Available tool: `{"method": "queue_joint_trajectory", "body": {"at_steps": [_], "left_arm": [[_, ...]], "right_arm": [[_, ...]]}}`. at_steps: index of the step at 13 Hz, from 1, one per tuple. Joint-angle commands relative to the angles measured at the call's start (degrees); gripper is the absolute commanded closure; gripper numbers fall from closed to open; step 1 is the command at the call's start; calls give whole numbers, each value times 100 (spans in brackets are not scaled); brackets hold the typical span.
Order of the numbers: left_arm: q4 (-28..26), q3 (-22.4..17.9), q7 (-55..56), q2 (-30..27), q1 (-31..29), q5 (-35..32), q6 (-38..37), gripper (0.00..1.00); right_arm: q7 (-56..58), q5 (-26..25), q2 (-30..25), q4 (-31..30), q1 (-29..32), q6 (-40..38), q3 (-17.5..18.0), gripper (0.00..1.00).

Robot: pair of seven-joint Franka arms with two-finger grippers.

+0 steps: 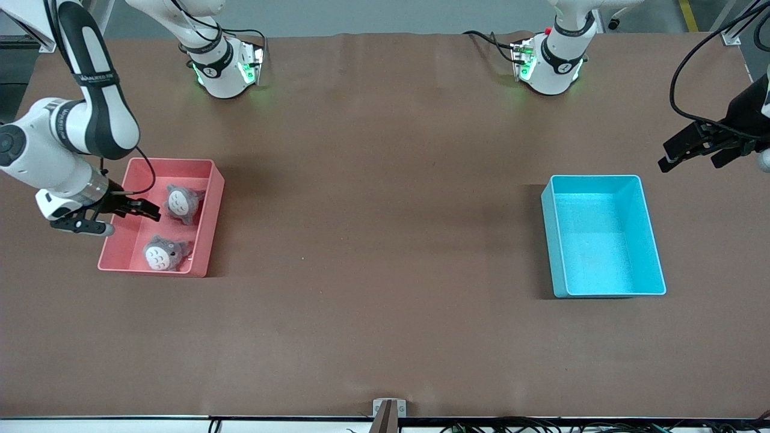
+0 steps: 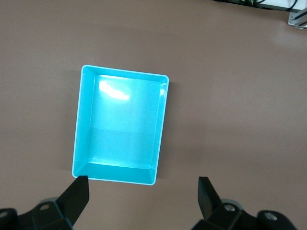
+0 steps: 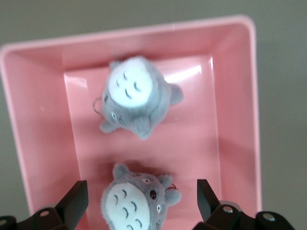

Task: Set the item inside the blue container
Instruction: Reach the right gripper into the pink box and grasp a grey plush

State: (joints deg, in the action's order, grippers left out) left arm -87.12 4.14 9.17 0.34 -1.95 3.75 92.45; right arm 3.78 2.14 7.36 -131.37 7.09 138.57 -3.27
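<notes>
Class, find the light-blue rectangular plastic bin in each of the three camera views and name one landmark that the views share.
Front view: the light-blue rectangular plastic bin sits empty toward the left arm's end of the table.
Left wrist view: it shows in the middle, above the open left gripper.
Right wrist view: not in it.
Shared landmark: the brown table top.

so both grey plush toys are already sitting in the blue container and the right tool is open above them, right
Not quite. The two grey plush toys lie in the pink bin, not the blue container, which holds nothing; the front view shows both. The rest stands: the right tool is open over the pink bin, as the right wrist view shows.
</notes>
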Motion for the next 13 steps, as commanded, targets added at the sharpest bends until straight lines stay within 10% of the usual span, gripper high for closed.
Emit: {"method": "queue_joint_trajectory", "body": {"at_steps": [1, 13], "left_arm": [[37, 34, -47, 115, -87, 74, 36, 0], [55, 377, 49, 160, -16, 100, 115, 0]], "right_arm": [[-17, 102, -164, -467, 73, 275, 73, 0], [9, 163, 328, -1172, -6, 918, 108, 3]]}}
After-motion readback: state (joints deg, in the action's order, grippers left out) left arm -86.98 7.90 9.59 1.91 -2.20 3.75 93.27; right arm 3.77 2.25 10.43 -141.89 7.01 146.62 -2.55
